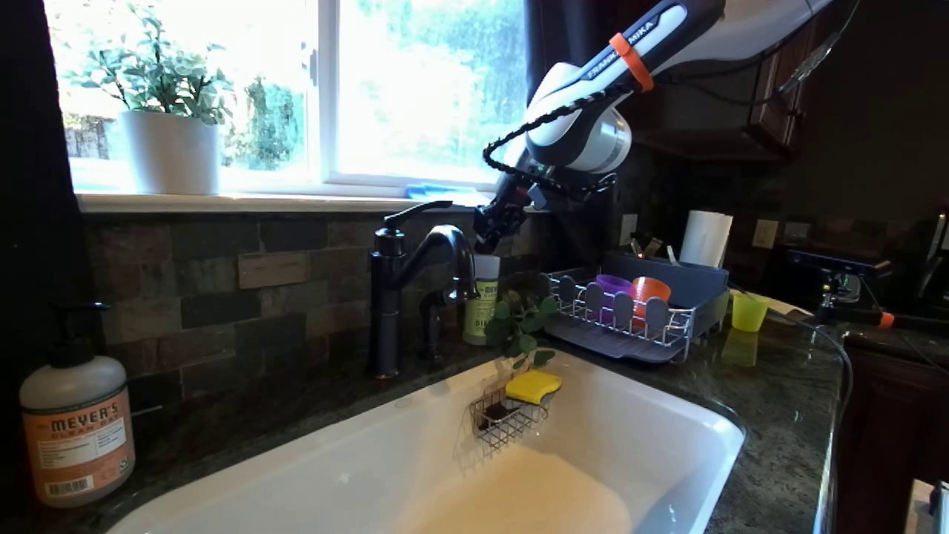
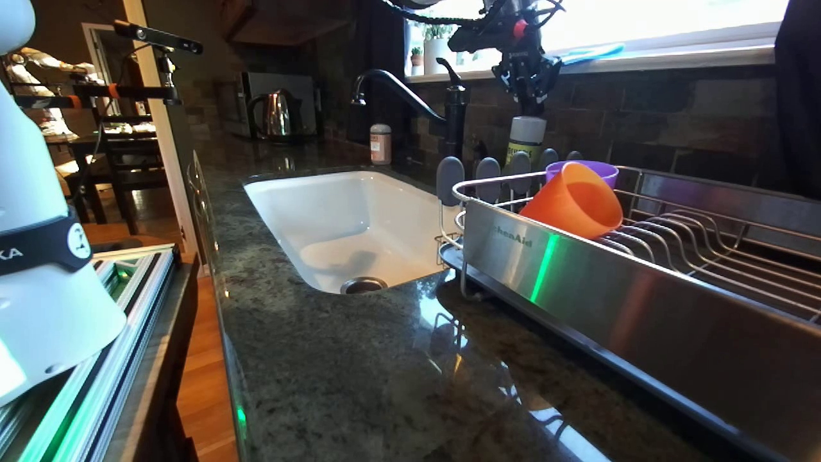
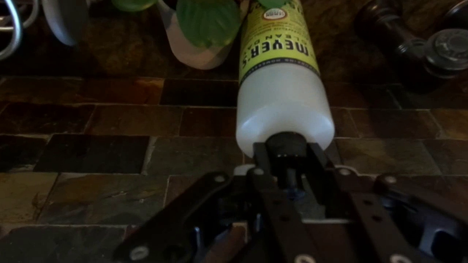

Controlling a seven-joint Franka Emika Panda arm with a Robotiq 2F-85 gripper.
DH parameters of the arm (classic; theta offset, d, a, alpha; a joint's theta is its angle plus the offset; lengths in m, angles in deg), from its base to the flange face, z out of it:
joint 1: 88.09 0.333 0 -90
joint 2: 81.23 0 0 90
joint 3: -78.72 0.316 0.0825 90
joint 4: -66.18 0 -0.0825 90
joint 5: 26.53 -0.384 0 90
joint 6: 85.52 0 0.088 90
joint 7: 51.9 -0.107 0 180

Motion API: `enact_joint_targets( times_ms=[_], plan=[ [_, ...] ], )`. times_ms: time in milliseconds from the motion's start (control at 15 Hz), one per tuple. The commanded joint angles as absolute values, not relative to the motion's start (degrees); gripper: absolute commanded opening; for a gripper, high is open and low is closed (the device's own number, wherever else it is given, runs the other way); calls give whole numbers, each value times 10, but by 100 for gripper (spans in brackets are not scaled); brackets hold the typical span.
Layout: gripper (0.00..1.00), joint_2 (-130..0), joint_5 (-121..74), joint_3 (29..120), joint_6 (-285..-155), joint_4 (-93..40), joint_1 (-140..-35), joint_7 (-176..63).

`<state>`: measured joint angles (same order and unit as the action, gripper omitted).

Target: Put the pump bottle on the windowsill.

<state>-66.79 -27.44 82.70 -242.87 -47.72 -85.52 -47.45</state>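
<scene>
The pump bottle (image 1: 483, 305) is upright behind the sink, between the faucet and the dish rack, with a yellow-green label and pale top. It also shows in an exterior view (image 2: 527, 131), partly hidden by the rack, and in the wrist view (image 3: 285, 102). My gripper (image 3: 288, 148) is shut on its black pump head, a finger against each side. In both exterior views the gripper (image 1: 486, 239) points down at the bottle's top. I cannot tell whether its base touches the counter. The windowsill (image 1: 296, 202) is the white ledge above the tiled wall, higher than the bottle.
A faucet (image 1: 385, 311) stands close beside the bottle. A small leafy plant (image 1: 525, 326) is right in front of it. The dish rack (image 1: 689, 334) holds cups. A blue item (image 1: 445, 193) and a white potted plant (image 1: 170, 156) are on the sill. A larger pump bottle (image 1: 78, 430) stands by the sink.
</scene>
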Motion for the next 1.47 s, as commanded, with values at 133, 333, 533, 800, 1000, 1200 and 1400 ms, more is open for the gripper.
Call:
enact_joint_targets(
  times_ms=[133,333,533,800,1000,1200,1400],
  plan=[
    [8,-694,-251,816,-2419,-479,-838,-528],
    [8,-739,-253,824,-2410,-493,-833,-538],
    [8,-782,-262,837,-2375,-504,-829,-529],
    [8,-842,-277,852,-2317,-511,-821,-513],
    [8,-853,-283,853,-2311,-480,-818,-499],
    [8,-827,-324,848,-2213,-383,-815,-444],
    [8,-790,-318,849,-2112,-272,-819,-449]
  ],
)
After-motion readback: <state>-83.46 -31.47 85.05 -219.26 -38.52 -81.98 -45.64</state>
